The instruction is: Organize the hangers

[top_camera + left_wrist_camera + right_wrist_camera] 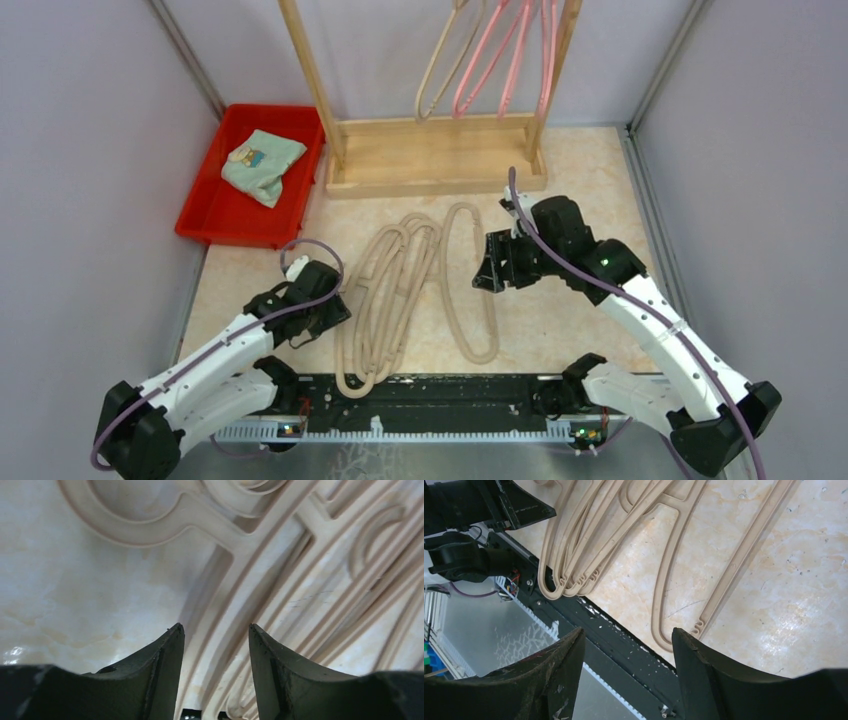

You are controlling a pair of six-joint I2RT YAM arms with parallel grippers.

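Loose hangers (385, 300): the beige pile lies flat mid-counter (600, 170), not yet hung, I judge.
Hung hangers (500, 60): pink ones and one beige, on the rack (430, 155) at 12 o'clock.
Left pincer (216, 635): wide, over a pile bar at 8 o'clock, seemingly poised to pinch.
Right pincer (629, 640): wide, empty, at 3 o'clock.

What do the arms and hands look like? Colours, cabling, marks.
Left arm and right arm match: white link shells, black joints, a purple cable along each. Left hand and right hand are black, with two tapered fingers; the right's look scuffed.
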